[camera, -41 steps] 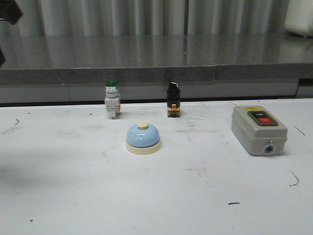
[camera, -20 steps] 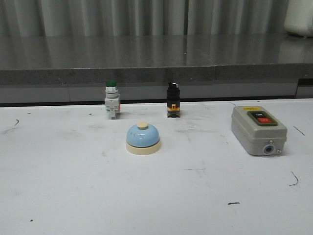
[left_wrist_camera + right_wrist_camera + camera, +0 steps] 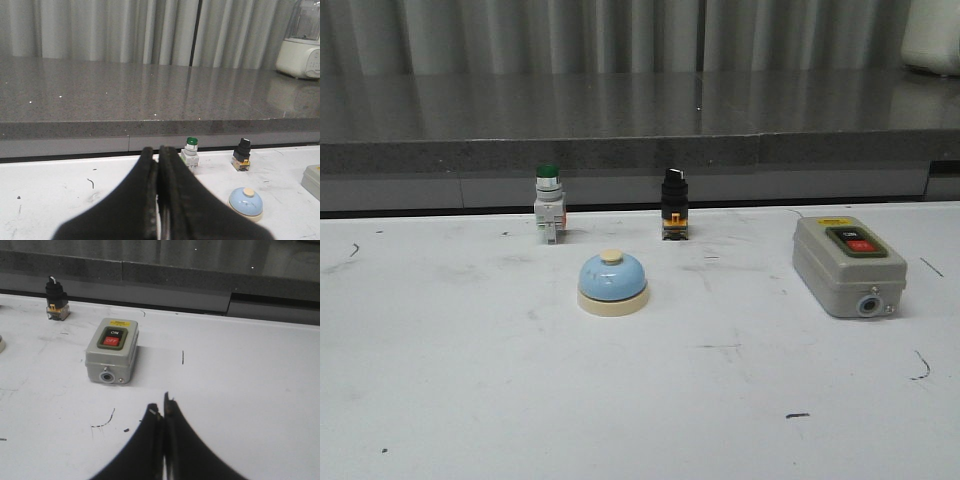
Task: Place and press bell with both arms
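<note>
The light-blue domed bell (image 3: 612,283) with a cream base and cream button stands on the white table (image 3: 470,380), near the middle. It also shows in the left wrist view (image 3: 246,203). No arm or gripper shows in the front view. My left gripper (image 3: 156,152) is shut and empty, raised above the table, well apart from the bell. My right gripper (image 3: 160,410) is shut and empty over bare table, in front of the grey switch box (image 3: 111,350). The bell's rim barely shows at the edge of the right wrist view.
A green-capped pushbutton (image 3: 548,203) and a black selector switch (image 3: 673,204) stand behind the bell. The grey switch box (image 3: 848,264) sits at the right. A dark stone ledge (image 3: 640,120) runs along the back. A white appliance (image 3: 300,45) stands on the ledge.
A dark piece of arm at the top left corner of the front view one second ago has gone out of view. The bell and other objects have not moved.
</note>
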`<move>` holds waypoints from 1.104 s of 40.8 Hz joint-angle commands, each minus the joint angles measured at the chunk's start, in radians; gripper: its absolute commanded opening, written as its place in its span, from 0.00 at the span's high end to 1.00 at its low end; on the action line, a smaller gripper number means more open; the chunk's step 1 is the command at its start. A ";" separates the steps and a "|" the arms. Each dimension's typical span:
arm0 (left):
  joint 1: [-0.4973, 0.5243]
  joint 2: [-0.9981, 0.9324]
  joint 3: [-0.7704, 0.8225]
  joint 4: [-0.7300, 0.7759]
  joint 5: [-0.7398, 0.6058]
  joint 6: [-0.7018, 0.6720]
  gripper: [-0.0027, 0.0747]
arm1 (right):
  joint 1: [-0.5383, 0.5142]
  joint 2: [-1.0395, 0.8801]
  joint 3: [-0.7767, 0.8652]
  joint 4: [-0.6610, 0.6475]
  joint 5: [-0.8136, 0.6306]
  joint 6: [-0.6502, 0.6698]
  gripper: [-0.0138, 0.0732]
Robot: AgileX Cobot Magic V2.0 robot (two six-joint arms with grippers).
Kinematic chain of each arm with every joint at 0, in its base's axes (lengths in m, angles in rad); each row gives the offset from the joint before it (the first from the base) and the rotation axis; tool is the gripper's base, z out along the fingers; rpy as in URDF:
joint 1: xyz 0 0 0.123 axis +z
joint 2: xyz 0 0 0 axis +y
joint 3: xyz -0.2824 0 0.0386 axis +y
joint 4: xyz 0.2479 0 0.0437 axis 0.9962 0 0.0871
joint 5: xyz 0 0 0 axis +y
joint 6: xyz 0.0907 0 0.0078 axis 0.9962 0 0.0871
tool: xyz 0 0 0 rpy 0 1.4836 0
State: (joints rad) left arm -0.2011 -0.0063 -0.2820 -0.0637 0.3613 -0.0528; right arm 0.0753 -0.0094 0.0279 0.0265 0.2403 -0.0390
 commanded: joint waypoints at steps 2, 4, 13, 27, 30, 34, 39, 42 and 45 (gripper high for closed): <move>0.003 0.003 -0.025 -0.011 -0.076 -0.009 0.99 | -0.005 -0.017 -0.008 -0.012 -0.078 -0.010 0.92; 0.003 0.003 -0.025 -0.011 -0.076 -0.009 0.99 | -0.005 -0.017 -0.008 -0.012 -0.078 -0.010 0.92; 0.003 0.003 -0.025 -0.011 -0.076 -0.009 0.99 | -0.005 -0.017 -0.008 -0.012 -0.078 -0.010 0.92; 0.003 0.003 -0.025 -0.011 -0.076 -0.009 0.99 | -0.005 -0.015 -0.039 0.027 -0.133 -0.002 0.92; 0.003 0.003 -0.025 -0.011 -0.076 -0.009 0.99 | -0.005 0.001 -0.089 0.041 -0.101 -0.001 0.92; 0.003 0.003 -0.025 -0.011 -0.076 -0.009 0.99 | -0.005 0.079 -0.174 0.049 -0.062 -0.001 0.92; 0.003 0.003 -0.025 -0.011 -0.068 -0.009 0.99 | -0.005 0.251 -0.298 0.049 -0.054 -0.001 0.92; 0.003 0.003 -0.025 -0.011 -0.068 -0.009 0.99 | -0.005 0.388 -0.377 0.049 -0.062 -0.001 0.92; 0.003 0.003 -0.025 -0.011 -0.068 -0.009 0.99 | -0.005 0.504 -0.443 0.049 -0.089 -0.001 0.92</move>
State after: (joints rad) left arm -0.1995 -0.0063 -0.2819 -0.0637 0.3631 -0.0528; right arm 0.0753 0.3555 -0.3144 0.0725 0.2551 -0.0372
